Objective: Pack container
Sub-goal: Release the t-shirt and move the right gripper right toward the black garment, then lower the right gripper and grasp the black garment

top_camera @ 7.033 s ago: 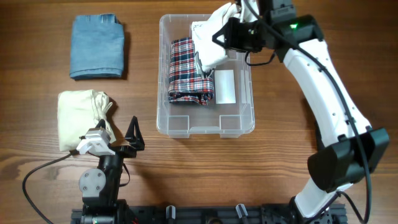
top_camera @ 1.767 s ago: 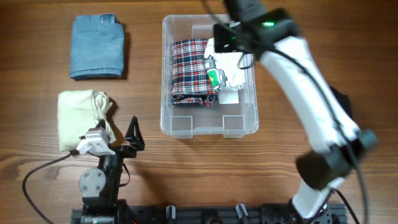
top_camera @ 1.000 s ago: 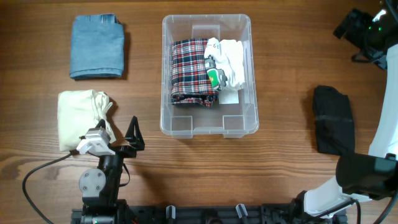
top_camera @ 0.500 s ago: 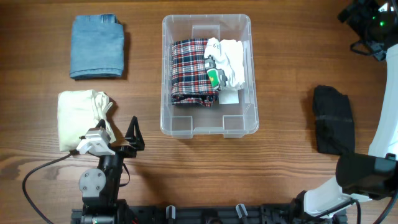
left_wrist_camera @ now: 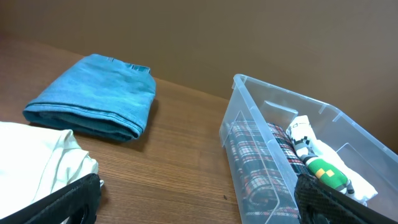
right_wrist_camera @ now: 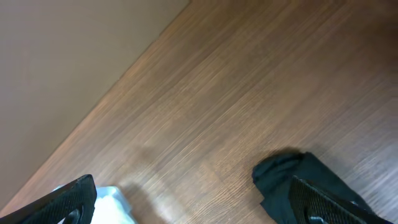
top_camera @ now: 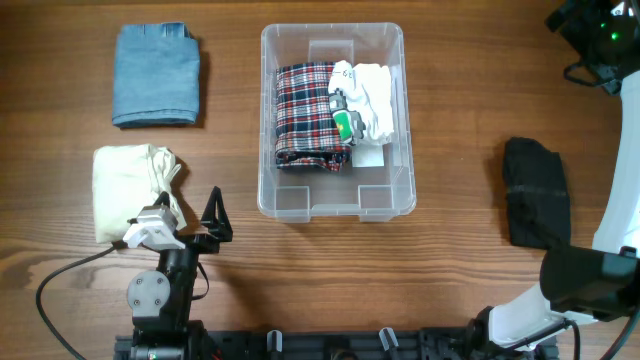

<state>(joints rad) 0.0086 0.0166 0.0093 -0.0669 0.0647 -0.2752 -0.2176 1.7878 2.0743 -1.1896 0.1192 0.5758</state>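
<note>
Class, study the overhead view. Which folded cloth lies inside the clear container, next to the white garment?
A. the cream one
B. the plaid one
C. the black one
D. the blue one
B: the plaid cloth lies inside the container beside the white garment, while the blue cloth, cream cloth and black cloth lie outside it on the table.

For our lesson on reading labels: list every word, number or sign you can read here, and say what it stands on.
No text is readable in any view.
White label on the container base: no print legible, partly covered.
White garment: green print and small dark marks, too blurred to read.
</note>
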